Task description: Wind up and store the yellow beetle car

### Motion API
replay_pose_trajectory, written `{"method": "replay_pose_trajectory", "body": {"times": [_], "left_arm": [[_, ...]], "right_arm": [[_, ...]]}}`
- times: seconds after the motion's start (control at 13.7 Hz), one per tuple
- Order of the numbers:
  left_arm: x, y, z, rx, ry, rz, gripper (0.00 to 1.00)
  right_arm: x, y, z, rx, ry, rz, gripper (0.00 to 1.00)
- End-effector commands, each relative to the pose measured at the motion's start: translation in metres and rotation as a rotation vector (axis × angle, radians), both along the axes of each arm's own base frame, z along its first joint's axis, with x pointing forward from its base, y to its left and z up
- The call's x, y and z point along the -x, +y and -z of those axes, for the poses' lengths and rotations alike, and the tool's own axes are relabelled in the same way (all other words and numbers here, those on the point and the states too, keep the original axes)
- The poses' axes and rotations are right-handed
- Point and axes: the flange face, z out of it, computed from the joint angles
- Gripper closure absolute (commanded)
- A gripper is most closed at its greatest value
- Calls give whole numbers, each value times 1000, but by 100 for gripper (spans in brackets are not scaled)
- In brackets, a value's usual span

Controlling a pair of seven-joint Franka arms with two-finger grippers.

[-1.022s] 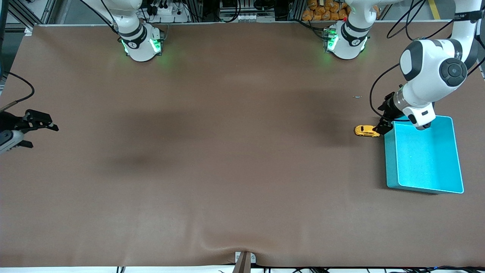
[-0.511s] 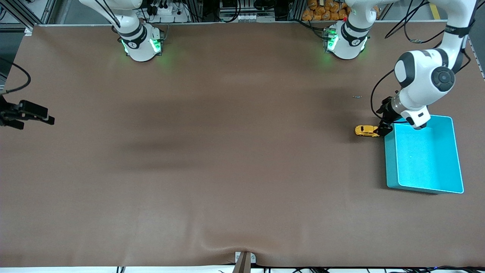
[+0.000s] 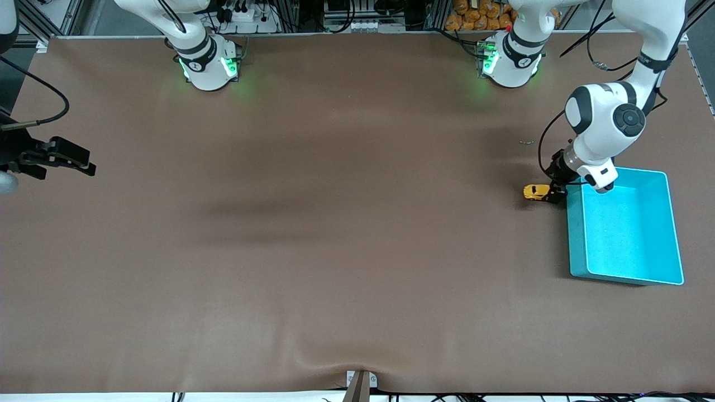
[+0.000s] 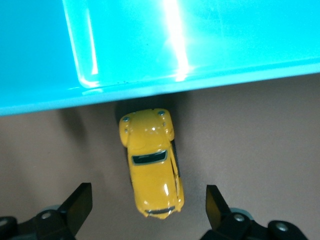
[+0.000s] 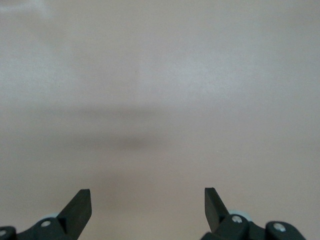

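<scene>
Since the earlier frames the left arm had swung its elbow in toward the table's middle and the left gripper (image 3: 554,192) had come lower over the yellow beetle car (image 3: 535,192); the car itself lay where it had been. The right gripper (image 3: 67,158) had shifted a little inward from the table's edge at the right arm's end.

Car: sat on the brown table (image 3: 335,223), on its wheels, at the left arm's end, just beside the turquoise bin (image 3: 625,276) on the side toward the right arm. In the left wrist view the car (image 4: 151,162) had one end up against or very close to the bin's outer wall (image 4: 45,102); contact could not be confirmed.

Left gripper: fingers spread wide, one fingertip (image 4: 79,205) on each side of the car with clear gaps to its body. Nothing held. In the front view the black fingers stood between the car's bin-side end and the bin's corner.

Right gripper: waited over bare table at the right arm's end. The right wrist view showed its fingertips (image 5: 80,207) wide apart, nothing between them, only tabletop (image 5: 160,100) below.

Bin: interior showed only its turquoise floor.
</scene>
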Motion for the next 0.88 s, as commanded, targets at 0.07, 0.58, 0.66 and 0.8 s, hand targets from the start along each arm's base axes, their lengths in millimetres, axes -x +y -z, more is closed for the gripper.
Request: {"method": "replay_pose_trajectory", "body": {"times": [0.07,0.58,0.66,0.8], "left_arm": [[-1,0,20,12,-10,-17,0],[-2,0,35,12,-14,-4,0],[-3,0,35,11,-30,-20,21],[-4,0,35,11,-33,-17,88]], "right_arm": [[9,1,-11,19,-3,15,0],[38,-1,-24,19,-20,-35,0],[46,-7,-22,16,-26,-28,0],[63,-8,-19,11,-47,-79,0]]}}
